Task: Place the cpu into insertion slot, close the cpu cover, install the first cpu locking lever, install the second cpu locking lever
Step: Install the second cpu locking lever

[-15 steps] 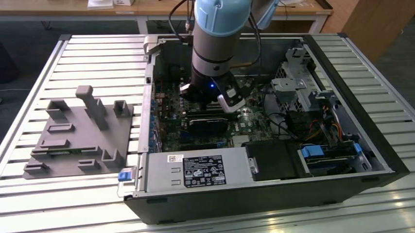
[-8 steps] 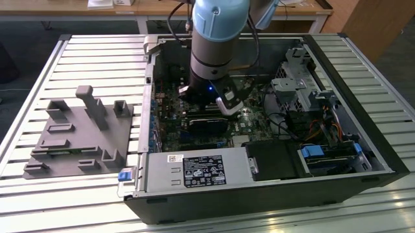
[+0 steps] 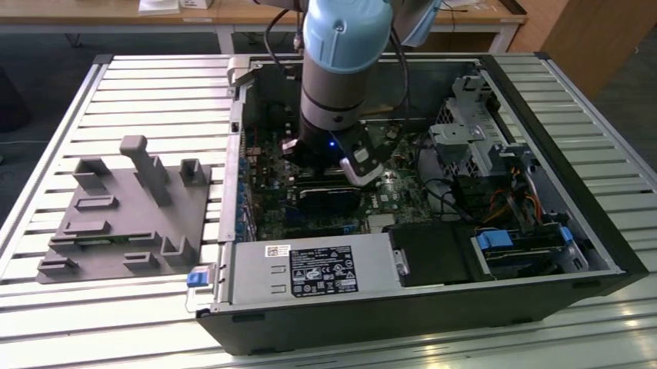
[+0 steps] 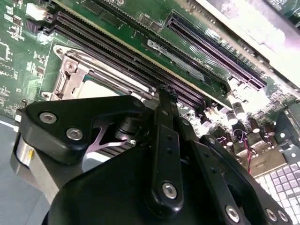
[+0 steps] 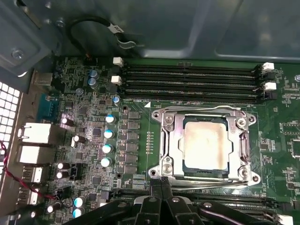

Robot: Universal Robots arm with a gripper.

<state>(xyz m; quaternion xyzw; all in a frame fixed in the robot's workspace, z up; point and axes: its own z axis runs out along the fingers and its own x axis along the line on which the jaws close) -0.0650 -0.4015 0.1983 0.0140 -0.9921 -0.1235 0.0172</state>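
Note:
In the first wrist view the cpu, a pale silvery square, lies in the insertion slot on the green motherboard. The cpu cover, a silvery frame, lies flat around it. Thin lever rods run along the socket's edges, one beside the memory slots and one on the gripper's side. My gripper is shut, its black fingertips pressed together at the socket's corner, touching or just above the nearer rod. In the second wrist view the gripper hangs over the cover. In the exterior view the gripper is inside the case.
Long black memory slots run beside the socket, with capacitors and rear ports on the other side. The open computer case lies on a slatted table, with a power supply, a drive cage and a grey fixture.

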